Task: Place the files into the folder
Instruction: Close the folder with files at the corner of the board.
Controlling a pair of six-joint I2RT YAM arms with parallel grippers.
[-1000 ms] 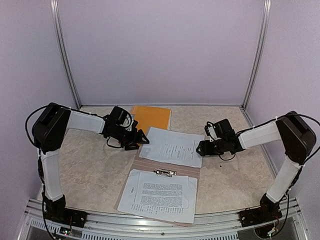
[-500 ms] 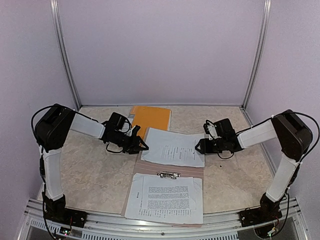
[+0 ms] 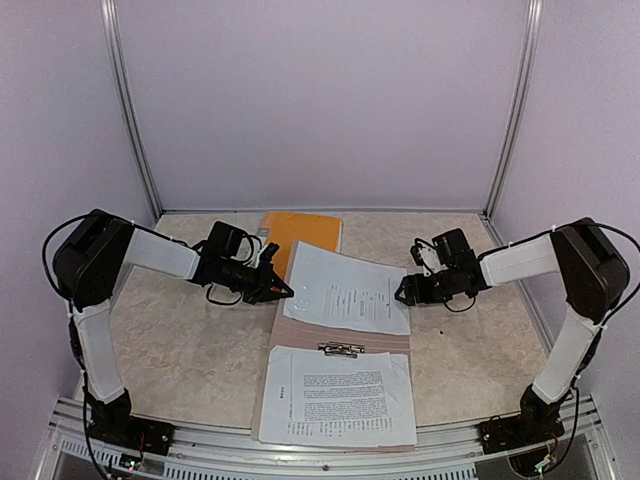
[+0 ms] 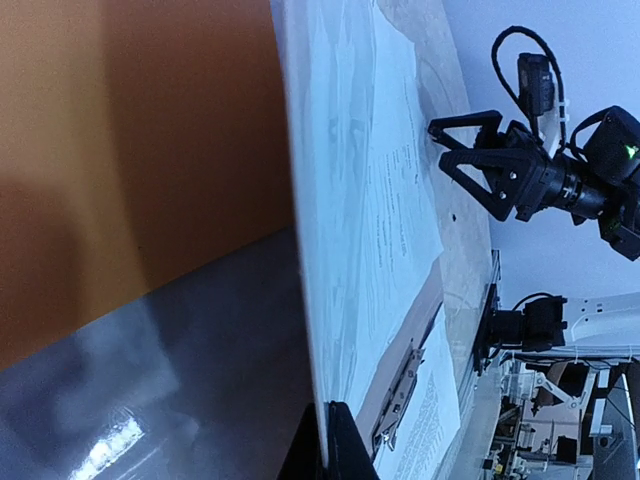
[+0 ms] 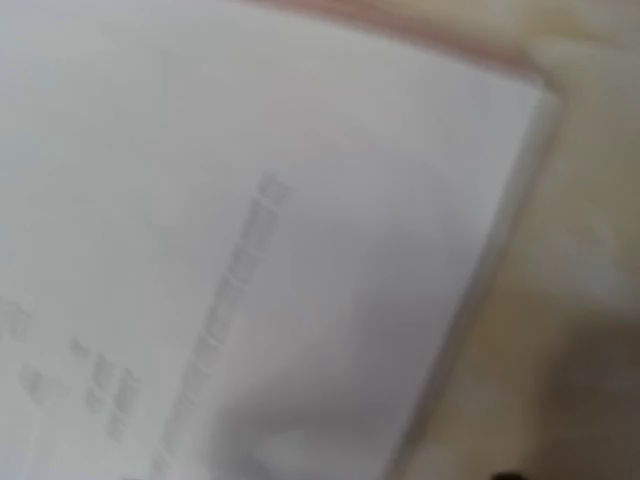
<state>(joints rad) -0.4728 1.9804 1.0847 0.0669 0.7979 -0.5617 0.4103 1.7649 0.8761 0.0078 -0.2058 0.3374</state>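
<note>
Two sets of files lie on the taupe folder (image 3: 310, 330) from above: near set (image 3: 340, 395), far set (image 3: 345, 290). Left wrist: my left jaws pinch the far set's left edge, and my right jaws gape beside its right edge. Right wrist: only blurred paper; next, I judge, that set must slide under the clip (image 3: 340, 349).

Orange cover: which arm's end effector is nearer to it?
Left. The left end effector sits by the orange cover's near edge, pinching a sheet; the right end effector is at that sheet's right edge.

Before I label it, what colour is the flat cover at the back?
Orange cover; top external view shows it best.
</note>
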